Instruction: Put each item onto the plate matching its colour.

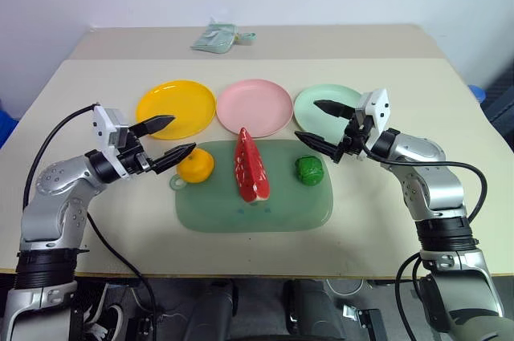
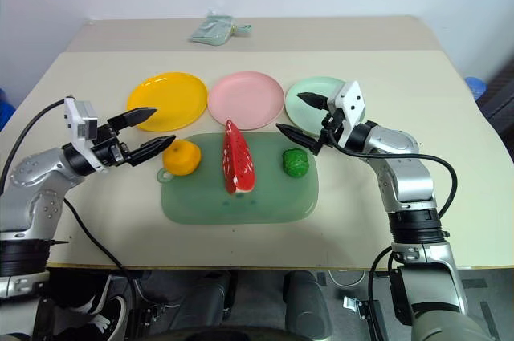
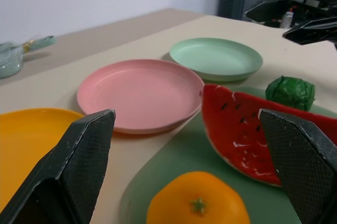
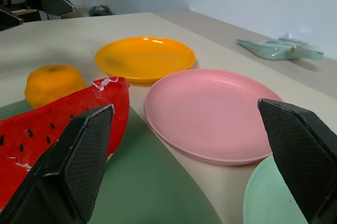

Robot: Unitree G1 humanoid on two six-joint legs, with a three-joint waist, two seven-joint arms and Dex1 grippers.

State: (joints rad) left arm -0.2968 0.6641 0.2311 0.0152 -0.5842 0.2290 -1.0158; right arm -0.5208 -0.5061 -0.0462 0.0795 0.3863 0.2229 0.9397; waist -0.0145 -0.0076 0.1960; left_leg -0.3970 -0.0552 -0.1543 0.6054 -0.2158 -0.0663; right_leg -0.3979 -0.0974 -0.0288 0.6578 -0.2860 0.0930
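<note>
Three toy foods lying side by side on the pale green tray [image 1: 241,217], none on a plate yet: orange fruit [image 1: 196,166] at the tray's left end, watermelon wedge [image 1: 250,166] in the middle, knobbly green vegetable [image 1: 308,170] at the right end. Beyond the tray on the counter [image 1: 96,100], in a row from left to right: yellow plate [image 1: 176,108], pink plate [image 1: 254,107], mint green plate [image 1: 321,104], all bare.

Left end effector [image 1: 167,138] hovering just beside the orange fruit on its left, fingers wide apart and clamped on nothing, pointing level toward the fruit; lower fingertip close to the fruit's edge, contact not confirmed. From the left wrist view, orange fruit dead ahead and low between the two fingers, so probably the nearer and readier pairing. Yellow plate just behind that end effector, a short carry away and back.

Right end effector [image 1: 321,123] likewise spread wide and empty, hanging over the near rim of the mint green plate, with the green vegetable below and just toward the robot from its lower fingertip. Needs a drop downward rather than a reach forward, judging from the head views.

Watermelon wedge's long axis running away from the robot, narrow tip toward the pink plate, almost touching its rim. Between both arms, roughly equal reach; crosswise pinch over the narrow width likely the safer grasp
</note>
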